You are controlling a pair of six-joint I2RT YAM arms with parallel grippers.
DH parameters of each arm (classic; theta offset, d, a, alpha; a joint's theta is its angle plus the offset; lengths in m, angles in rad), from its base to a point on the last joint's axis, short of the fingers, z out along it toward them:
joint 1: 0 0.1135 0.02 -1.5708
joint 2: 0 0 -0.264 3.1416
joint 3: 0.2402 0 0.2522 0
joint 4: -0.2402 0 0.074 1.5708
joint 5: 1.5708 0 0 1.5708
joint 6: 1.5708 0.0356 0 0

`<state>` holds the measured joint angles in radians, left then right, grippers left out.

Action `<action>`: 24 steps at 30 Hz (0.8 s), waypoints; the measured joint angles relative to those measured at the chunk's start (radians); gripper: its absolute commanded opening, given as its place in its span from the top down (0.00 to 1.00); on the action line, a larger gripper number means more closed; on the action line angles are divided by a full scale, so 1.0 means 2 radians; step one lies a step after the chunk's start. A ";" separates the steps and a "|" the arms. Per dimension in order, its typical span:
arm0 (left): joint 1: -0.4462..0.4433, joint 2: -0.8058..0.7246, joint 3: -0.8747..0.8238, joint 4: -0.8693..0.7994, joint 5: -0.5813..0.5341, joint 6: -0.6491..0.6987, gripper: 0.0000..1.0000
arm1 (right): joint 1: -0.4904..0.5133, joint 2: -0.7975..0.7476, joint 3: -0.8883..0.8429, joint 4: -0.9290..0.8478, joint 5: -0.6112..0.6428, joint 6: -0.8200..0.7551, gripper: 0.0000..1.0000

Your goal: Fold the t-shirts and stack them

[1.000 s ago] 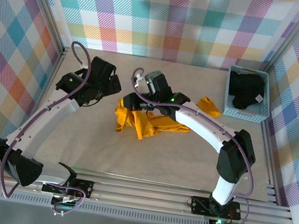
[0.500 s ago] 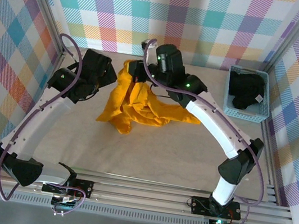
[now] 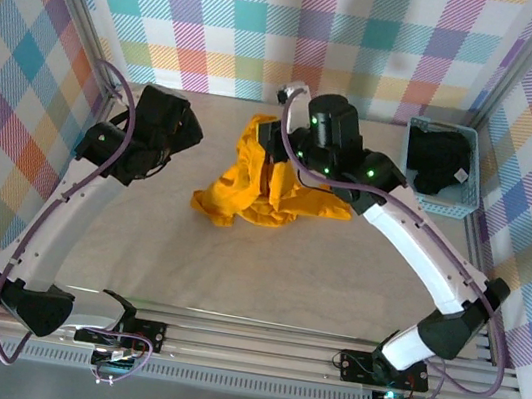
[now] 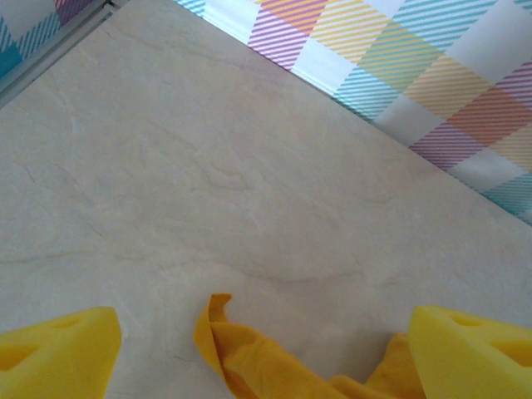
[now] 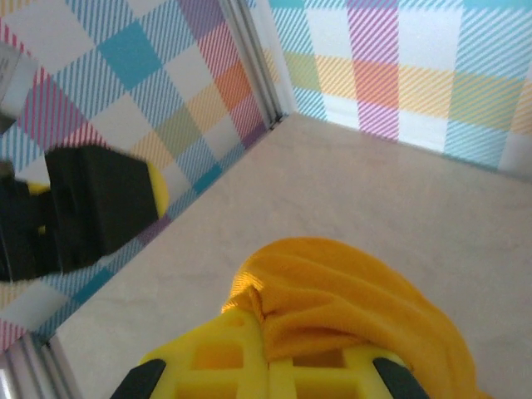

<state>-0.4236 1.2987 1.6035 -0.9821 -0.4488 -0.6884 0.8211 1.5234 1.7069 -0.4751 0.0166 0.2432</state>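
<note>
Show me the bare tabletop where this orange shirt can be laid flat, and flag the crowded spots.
Widest free patch: the beige tabletop between the crumpled mustard-orange cloth t-shirt and the arm bases. Crowded: the far middle, where the right gripper grips that shirt beside the open left gripper; the light-blue plastic mesh basket holds a black cloth t-shirt.

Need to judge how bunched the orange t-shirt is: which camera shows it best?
Top external: the whole orange t-shirt shows, hanging bunched with its lower end on the table. Left wrist catches a cloth edge at the frame's bottom; right wrist gives a close-up bunch pinched in the right arm's fingers.
</note>
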 measured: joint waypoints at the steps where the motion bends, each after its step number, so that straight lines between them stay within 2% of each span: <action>1: 0.001 0.000 -0.003 0.000 0.003 0.000 0.11 | 0.004 -0.014 -0.035 0.003 -0.009 0.001 1.00; 5: 0.002 0.000 -0.027 0.000 0.025 -0.002 0.11 | 0.042 -0.052 -0.184 0.011 -0.044 -0.008 0.99; 6: 0.002 0.001 -0.037 0.000 0.035 -0.004 0.11 | 0.053 -0.053 -0.220 0.012 -0.055 -0.012 0.88; 9: 0.007 0.008 -0.076 -0.001 0.072 -0.020 0.10 | 0.073 -0.053 -0.295 0.011 -0.076 -0.022 0.40; 10: 0.009 0.014 -0.092 -0.001 0.088 -0.027 0.09 | 0.073 -0.053 -0.310 0.010 -0.073 -0.024 0.29; 11: 0.010 0.021 -0.104 -0.001 0.100 -0.033 0.08 | 0.072 -0.055 -0.319 0.011 -0.066 -0.025 0.25; 14: 0.011 0.051 -0.144 -0.001 0.139 -0.056 0.05 | 0.053 -0.073 -0.327 0.015 -0.031 -0.024 0.26; 18: 0.019 0.093 -0.200 0.015 0.188 -0.087 0.04 | -0.043 -0.092 -0.317 0.028 0.011 0.009 0.31; 21: 0.029 0.116 -0.227 0.041 0.214 -0.105 0.06 | -0.126 -0.047 -0.277 0.019 0.033 0.042 0.34; 24: 0.037 0.141 -0.231 0.076 0.229 -0.115 0.15 | -0.179 0.040 -0.222 0.010 0.047 0.065 0.36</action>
<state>-0.3496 1.5803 1.1416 -0.8303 0.0082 -0.9188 0.4641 1.6032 1.2621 -0.4561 0.1097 0.3737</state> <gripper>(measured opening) 0.901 0.648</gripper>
